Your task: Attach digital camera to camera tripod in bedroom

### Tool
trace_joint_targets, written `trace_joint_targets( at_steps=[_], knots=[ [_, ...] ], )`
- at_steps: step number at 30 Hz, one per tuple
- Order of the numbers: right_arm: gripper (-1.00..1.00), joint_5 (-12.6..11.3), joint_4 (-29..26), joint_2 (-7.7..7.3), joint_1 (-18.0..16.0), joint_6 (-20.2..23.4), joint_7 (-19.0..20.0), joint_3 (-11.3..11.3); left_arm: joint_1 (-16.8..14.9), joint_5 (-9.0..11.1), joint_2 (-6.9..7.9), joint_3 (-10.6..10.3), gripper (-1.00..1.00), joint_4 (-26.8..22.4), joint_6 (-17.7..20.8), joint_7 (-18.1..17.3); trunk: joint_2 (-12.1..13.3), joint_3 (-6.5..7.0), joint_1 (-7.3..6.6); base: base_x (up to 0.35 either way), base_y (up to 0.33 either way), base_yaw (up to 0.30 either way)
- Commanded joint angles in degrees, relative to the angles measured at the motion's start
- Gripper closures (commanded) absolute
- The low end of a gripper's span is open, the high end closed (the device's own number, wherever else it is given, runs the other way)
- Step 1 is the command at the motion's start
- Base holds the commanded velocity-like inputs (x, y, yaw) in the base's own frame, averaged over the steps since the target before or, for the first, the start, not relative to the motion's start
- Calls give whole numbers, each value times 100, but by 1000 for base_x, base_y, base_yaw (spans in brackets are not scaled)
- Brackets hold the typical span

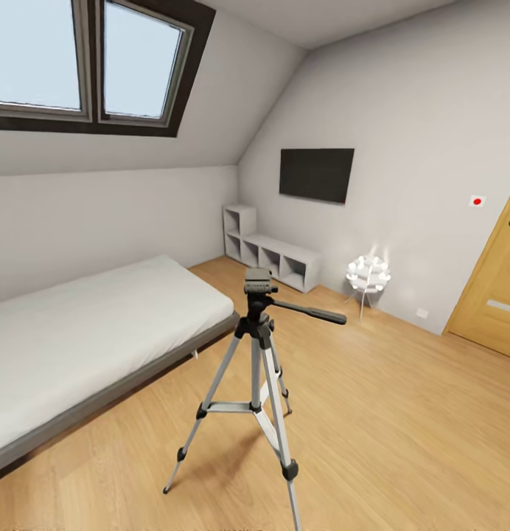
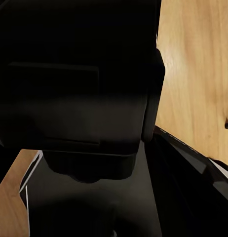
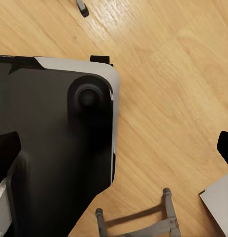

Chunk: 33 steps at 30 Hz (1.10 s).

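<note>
Tripod (image 1: 256, 369) stands on the wood floor (image 1: 402, 413) beside the bed (image 1: 85, 332). From the right wrist we see claw fingertips (image 3: 6, 150) spread wide, holding nothing, over the robot's base (image 3: 55, 148). We cannot tell the left claw's state; dark shapes block that view.

Camera tripod (image 1: 256, 369) is standing upright on the light wood bedroom floor (image 1: 402, 413), just right of the bed. Silver legs spread, black head on top, pan handle sticking out right.
</note>
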Motion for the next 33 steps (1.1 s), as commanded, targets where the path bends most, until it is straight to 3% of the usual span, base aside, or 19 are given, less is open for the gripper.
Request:
trace_joint_targets(
  at_steps=[1, 33],
  knots=[
    [-100, 56, 12, 2, -7, -26, 2, -48, -5, 27, 1, -39, 100, -7, -16, -6, -13, -22, 3, 0, 0, 0],
    [-100, 59, 12, 10, -7, -38, -33, -70, -5, 16, -1, -47, 100, -24, -19, -6, -13, -316, 3, 0, 0, 0]
  ],
)
